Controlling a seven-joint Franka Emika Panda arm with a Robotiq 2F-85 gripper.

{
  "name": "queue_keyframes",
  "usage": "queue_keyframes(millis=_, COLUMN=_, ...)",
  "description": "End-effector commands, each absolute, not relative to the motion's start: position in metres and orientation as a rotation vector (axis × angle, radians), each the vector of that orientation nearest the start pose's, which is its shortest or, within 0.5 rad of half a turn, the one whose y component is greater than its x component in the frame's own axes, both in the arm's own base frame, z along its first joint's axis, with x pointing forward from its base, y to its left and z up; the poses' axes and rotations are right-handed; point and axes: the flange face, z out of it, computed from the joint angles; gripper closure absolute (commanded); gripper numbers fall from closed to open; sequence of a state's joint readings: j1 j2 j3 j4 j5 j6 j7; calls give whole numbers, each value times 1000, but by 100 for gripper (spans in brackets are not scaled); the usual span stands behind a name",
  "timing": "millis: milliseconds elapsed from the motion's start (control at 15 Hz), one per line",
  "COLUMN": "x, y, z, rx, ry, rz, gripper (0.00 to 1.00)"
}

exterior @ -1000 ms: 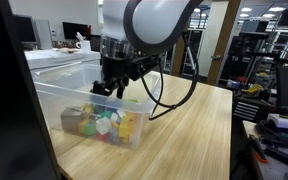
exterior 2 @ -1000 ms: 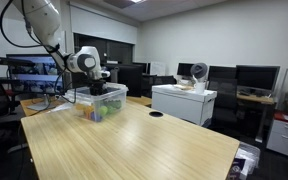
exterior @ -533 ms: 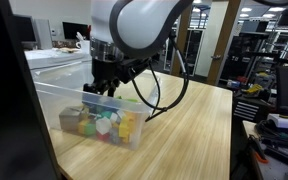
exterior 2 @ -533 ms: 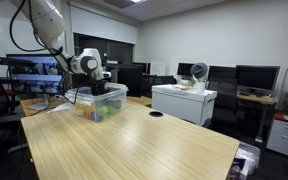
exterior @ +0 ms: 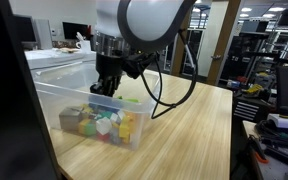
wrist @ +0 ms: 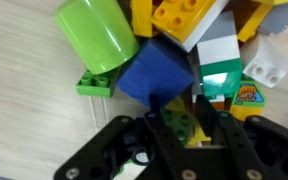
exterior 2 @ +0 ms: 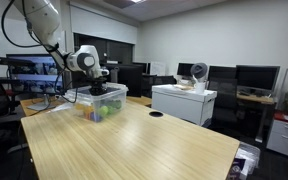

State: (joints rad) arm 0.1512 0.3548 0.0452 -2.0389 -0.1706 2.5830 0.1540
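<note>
My gripper [wrist: 179, 117] reaches down into a clear plastic bin [exterior: 50, 100] of toy bricks on the wooden table [exterior: 189, 130]. In the wrist view a small dark green studded brick [wrist: 176, 126] lies between the two black fingers [wrist: 220, 138], which do not press on its sides, with a yellow piece under it. Right beyond the fingertips lie a blue block [wrist: 156, 72], a light green cylinder [wrist: 94, 35], an orange-yellow brick [wrist: 182, 20] and a white-and-green block [wrist: 219, 68]. In both exterior views the gripper [exterior: 106, 88] [exterior 2: 97, 85] is inside the bin [exterior 2: 104, 101].
The bin stands at the table's far corner, beside a dark panel [exterior: 14, 100]. A thick black cable [exterior: 169, 95] hangs from the arm over the tabletop. White cabinets [exterior 2: 184, 103], monitors and chairs stand beyond the table.
The jaws have partly closed from wide open around the dark green brick. The arm swayed slightly over the bin and came back to about the same place.
</note>
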Motion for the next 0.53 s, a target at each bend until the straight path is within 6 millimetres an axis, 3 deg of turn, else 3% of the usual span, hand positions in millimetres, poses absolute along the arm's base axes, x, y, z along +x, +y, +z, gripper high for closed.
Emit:
queue_keyframes(millis=0, x=566, y=115, z=313, rx=-3157, ry=-388, rz=-309, gripper=89)
queue_keyframes(millis=133, x=554, y=113, z=328, rx=-3151, ry=-419, rz=-327, gripper=100)
queue_keyframes(millis=200, x=546, y=112, z=340, rx=-3153, ry=-437, rz=-347, gripper=100)
queue_keyframes(millis=267, x=543, y=109, z=341, rx=-3169, ry=-426, rz=-332, gripper=74)
queue_keyframes(millis=333, x=541, y=108, z=342, rx=-3173, ry=-420, rz=-326, gripper=74)
queue_keyframes(millis=467, x=538, y=103, z=340, rx=-3186, ry=-414, rz=-311, gripper=60)
